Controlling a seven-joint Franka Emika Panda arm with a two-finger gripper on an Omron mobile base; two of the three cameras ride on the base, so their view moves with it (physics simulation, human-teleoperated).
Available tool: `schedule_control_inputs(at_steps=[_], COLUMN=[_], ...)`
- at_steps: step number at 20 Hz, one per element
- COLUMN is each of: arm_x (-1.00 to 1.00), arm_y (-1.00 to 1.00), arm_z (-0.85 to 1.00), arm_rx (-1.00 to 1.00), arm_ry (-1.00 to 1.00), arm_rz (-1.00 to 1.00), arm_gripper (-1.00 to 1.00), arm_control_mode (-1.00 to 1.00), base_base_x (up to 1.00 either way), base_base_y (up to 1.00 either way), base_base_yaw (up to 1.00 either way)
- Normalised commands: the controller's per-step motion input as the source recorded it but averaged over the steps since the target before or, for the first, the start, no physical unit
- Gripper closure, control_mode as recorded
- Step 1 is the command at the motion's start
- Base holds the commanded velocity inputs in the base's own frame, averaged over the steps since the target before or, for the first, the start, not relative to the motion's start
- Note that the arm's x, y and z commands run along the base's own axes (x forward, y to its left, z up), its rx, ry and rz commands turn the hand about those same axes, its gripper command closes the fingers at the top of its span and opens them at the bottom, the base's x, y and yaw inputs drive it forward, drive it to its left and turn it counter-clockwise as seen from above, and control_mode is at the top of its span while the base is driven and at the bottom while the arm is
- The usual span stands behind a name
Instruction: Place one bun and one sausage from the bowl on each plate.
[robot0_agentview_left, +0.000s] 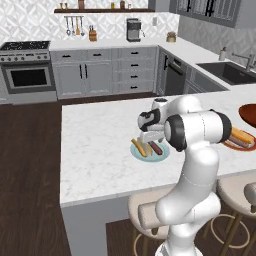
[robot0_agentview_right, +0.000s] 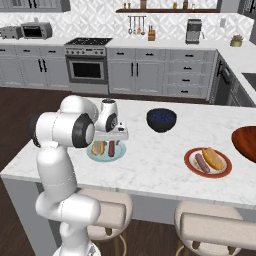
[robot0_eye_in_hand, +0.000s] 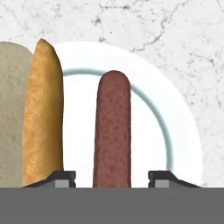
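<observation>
My gripper (robot0_eye_in_hand: 112, 179) hangs just above the pale blue-green plate (robot0_eye_in_hand: 177, 131), open. Its fingertips (robot0_eye_in_hand: 65, 178) stand on either side of a red-brown sausage (robot0_eye_in_hand: 112, 131) that lies on the plate, with a gap on each side. A golden bun (robot0_eye_in_hand: 43, 118) lies beside the sausage. From the base, the gripper (robot0_agentview_left: 150, 138) (robot0_agentview_right: 113, 138) is over this plate (robot0_agentview_left: 163, 156) (robot0_agentview_right: 120, 152), well in from the island's near edge. The red-rimmed plate (robot0_agentview_right: 186, 162) (robot0_agentview_left: 232, 146) holds another bun (robot0_agentview_right: 214, 157) and sausage (robot0_agentview_right: 201, 162). The wooden bowl (robot0_agentview_right: 245, 142) (robot0_agentview_left: 248, 114) is cut off by the frame edge.
A dark blue-black bowl (robot0_agentview_right: 161, 120) stands on the island behind and between the two plates. Padded stools (robot0_agentview_right: 220, 227) sit under the island's near edge. A sink (robot0_agentview_left: 227, 71) lies in the far counter.
</observation>
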Motion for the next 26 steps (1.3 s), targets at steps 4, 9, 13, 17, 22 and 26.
schedule_control_inputs(at_steps=[4,9,13,17,22,26], arm_x=[0.0,-0.14,-0.57,-1.0,-0.89,-0.52], arm_y=[0.0,-0.03,-0.01,-0.01,0.05,0.28], arm_z=[-0.01,0.33,0.76,0.52,0.82,1.0], arm_rx=[0.0,0.02,0.07,0.16,0.05,-0.04], arm_ry=[0.0,-0.03,-0.17,-0.3,-0.11,0.03], arm_rz=[0.0,0.0,0.0,0.0,-0.01,-0.04], arm_gripper=[-1.0,-1.0,-1.0,-1.0,-1.0,-1.0], arm_control_mode=[-1.0,-1.0,-1.0,-1.0,-1.0,-1.0], base_base_x=[0.0,0.0,0.0,0.0,0.0,0.0], base_base_y=[0.0,0.0,0.0,0.0,0.0,0.0], base_base_yaw=[0.0,0.0,0.0,0.0,0.0,0.0])
